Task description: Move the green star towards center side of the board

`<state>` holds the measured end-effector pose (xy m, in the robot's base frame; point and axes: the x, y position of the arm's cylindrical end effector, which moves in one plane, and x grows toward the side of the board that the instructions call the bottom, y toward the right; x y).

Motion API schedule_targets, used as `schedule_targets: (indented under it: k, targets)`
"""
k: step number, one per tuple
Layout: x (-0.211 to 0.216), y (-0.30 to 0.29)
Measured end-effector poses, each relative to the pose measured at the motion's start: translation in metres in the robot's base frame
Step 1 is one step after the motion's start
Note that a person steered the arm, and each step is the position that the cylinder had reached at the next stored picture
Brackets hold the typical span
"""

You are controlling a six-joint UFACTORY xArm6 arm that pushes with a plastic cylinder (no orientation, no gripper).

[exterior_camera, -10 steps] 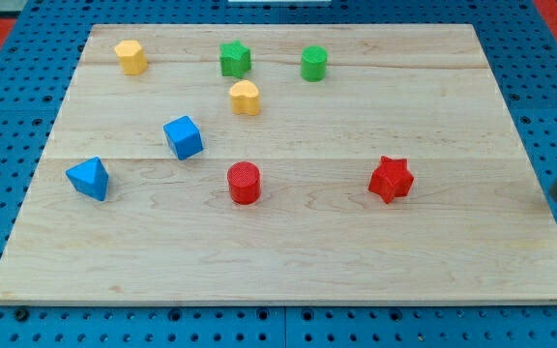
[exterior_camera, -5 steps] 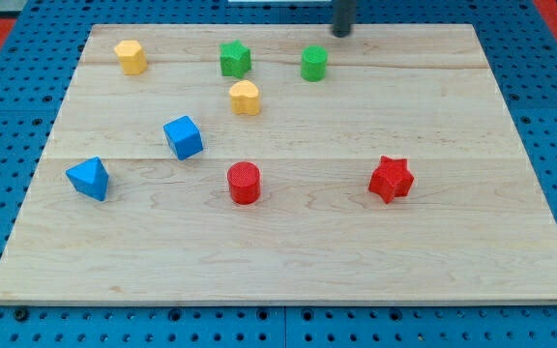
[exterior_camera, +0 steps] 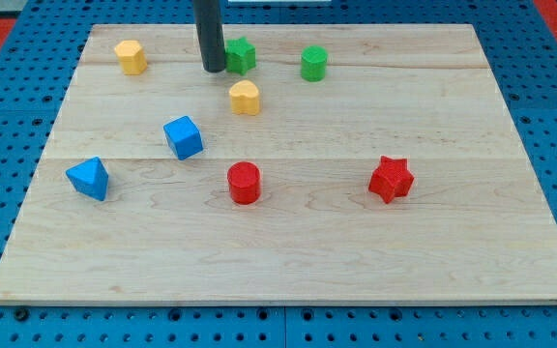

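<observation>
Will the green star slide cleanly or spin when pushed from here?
The green star looks squat and flat-based, so it probably slides rather than tips. My tip sits at its left edge, off-centre, so the star may rotate. The smooth wooden board suggests little drag.

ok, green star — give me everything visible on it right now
The green star is a small, solid green block, matte like painted wood or plastic, with blunt points. It sits flat near the top edge of the wooden board, left of the green cylinder and above the yellow block. The rod hides its left edge; my tip is right at its left side, contact likely but not certain. Nothing else touches it.
</observation>
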<state>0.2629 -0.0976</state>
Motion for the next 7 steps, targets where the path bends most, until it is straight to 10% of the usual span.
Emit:
schedule_targets:
  k: [1, 5, 7]
  targets:
    - [-0.048, -0.022]
    - [0.093, 0.110]
    - [0.068, 0.163]
